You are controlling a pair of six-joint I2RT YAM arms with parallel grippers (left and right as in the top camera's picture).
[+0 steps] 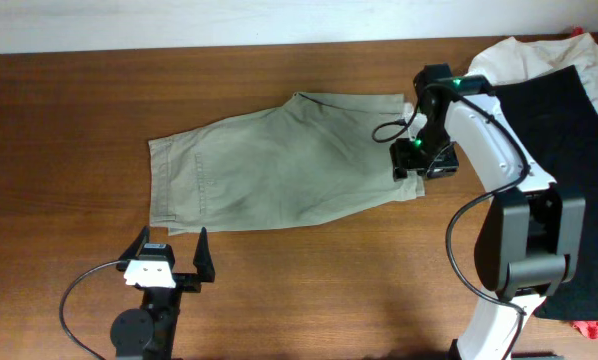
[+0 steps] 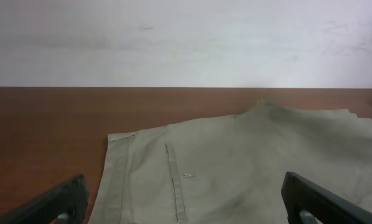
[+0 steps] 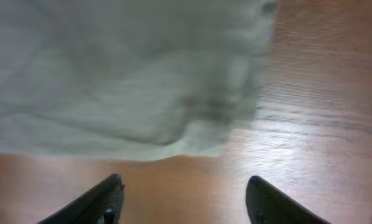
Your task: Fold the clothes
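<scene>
shorts hem blurred | end effector spread | table

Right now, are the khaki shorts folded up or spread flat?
Spread flat: the shorts lie stretched along the table, waistband to hem; a leg-over-leg fold cannot be told.

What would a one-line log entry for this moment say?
task: fold clothes | khaki shorts: lying flat | left gripper: open, off cloth | right gripper: open at leg hem

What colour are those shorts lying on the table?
Plain pale khaki shorts, no pattern; clearest in the overhead view.
</scene>
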